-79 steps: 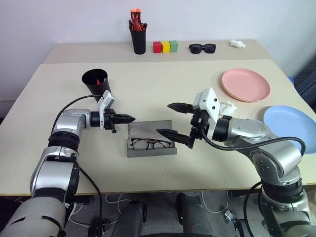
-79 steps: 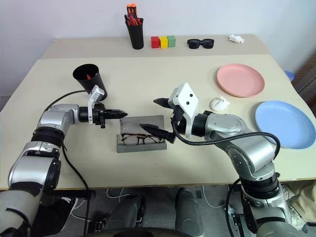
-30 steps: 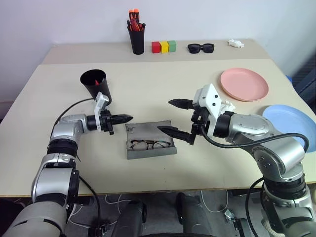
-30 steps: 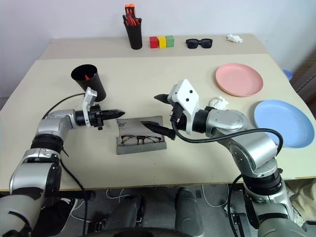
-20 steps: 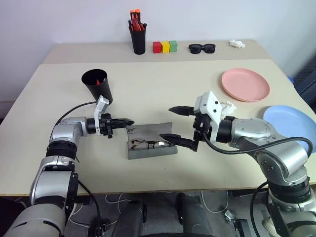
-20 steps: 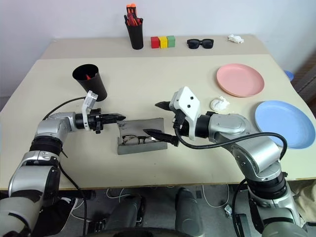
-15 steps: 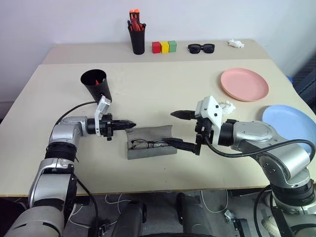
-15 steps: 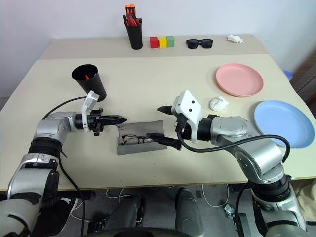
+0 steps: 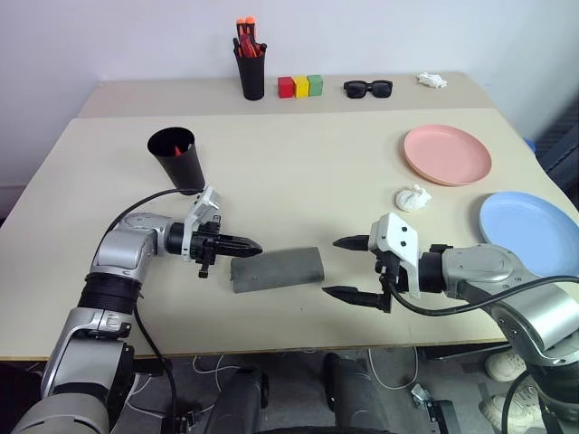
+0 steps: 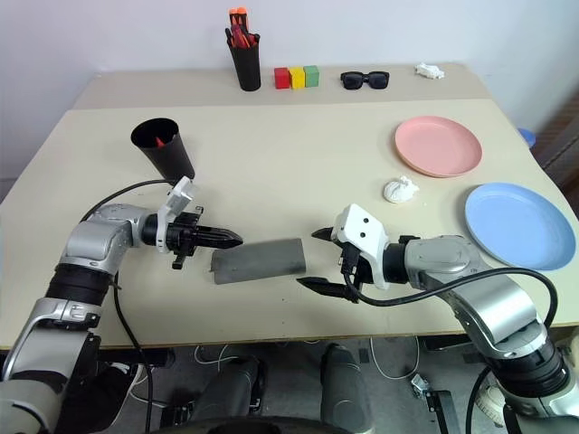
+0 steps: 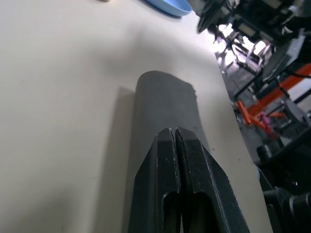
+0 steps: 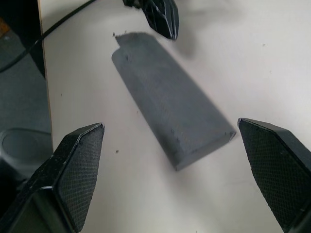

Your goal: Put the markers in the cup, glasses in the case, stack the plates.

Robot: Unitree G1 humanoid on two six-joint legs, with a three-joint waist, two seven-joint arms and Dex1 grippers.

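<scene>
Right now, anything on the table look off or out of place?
Mostly tidy. The grey case is shut and lies a bit askew near the front edge. The pink plate and blue plate sit apart, unstacked. A crumpled white scrap lies loose to the left of them. No spills or damage visible.
</scene>
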